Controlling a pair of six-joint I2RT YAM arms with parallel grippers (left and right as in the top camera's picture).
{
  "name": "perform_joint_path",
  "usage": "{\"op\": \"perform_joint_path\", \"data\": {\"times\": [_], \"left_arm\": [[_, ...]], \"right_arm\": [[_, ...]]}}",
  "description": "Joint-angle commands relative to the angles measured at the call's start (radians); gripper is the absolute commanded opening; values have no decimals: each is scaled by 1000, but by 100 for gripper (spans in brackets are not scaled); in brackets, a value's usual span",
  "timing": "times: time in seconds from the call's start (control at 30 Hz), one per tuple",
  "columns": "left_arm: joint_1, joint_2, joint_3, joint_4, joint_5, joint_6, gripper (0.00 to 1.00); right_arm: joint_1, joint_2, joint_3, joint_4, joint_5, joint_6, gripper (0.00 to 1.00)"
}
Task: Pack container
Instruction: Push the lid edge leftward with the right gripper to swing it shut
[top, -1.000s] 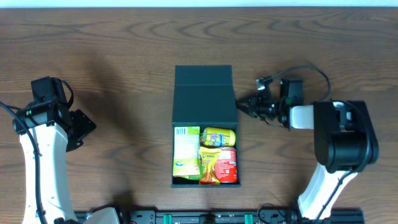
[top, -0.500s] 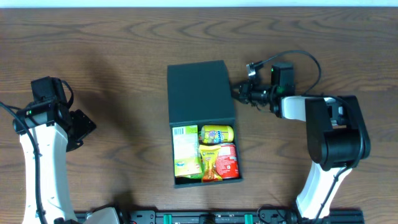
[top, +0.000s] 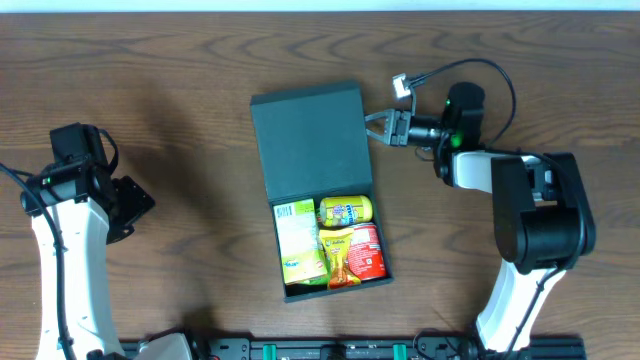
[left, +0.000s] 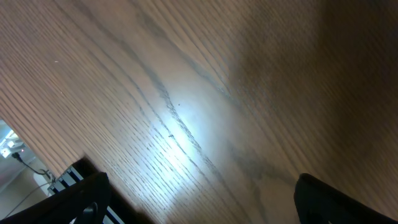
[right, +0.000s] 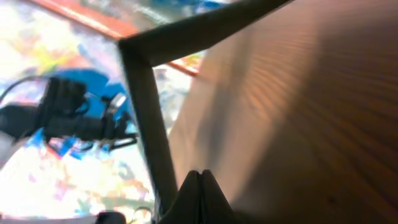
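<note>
The dark teal container (top: 334, 288) lies mid-table, slightly turned, with its flap lid (top: 310, 140) open toward the far side. Inside are a green-white packet (top: 298, 240), a yellow packet (top: 346, 209) and a red packet (top: 367, 250). My right gripper (top: 372, 125) is shut on nothing, its tips at the lid's right edge near the far corner. In the right wrist view the closed fingertips (right: 200, 177) sit just beside the lid's dark edge (right: 149, 124). My left gripper (top: 127, 207) hangs open far to the left, over bare wood (left: 205, 112), holding nothing.
The right arm's base (top: 428, 348) and cable (top: 480, 68) stand right of the container. The left arm (top: 65, 250) runs along the left side. A black rail (top: 330, 350) lines the near table edge.
The right gripper has moved toward the far side along the lid's right edge. The lid's far end has swung left and the container has turned and slid slightly left. The left arm is still.
</note>
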Motion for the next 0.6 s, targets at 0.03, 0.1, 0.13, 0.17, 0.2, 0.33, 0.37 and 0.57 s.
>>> {"op": "perform_joint_path", "data": {"times": [0.03,0.1,0.13,0.17,0.2,0.33,0.37,0.57], "left_arm": [[5,4,3,-5,-17,4,95],[5,4,3,-5,-17,4,95],[5,4,3,-5,-17,4,95],[5,4,3,-5,-17,4,95],[5,4,3,-5,-17,4,95],[5,4,3,-5,-17,4,95],[5,4,3,-5,-17,4,95],[5,4,3,-5,-17,4,95]], "right_arm": [[8,3,15,169,-126,239,1],[8,3,15,306,-142,355,1],[8,3,15,374,-146,411,1],[8,3,15,455,-149,479,1],[8,3,15,529,-149,541,1],[8,-13,16,631,-158,647,2],[8,-16,16,631,-163,648,2],[9,-61,15,631,-195,663,2]]}}
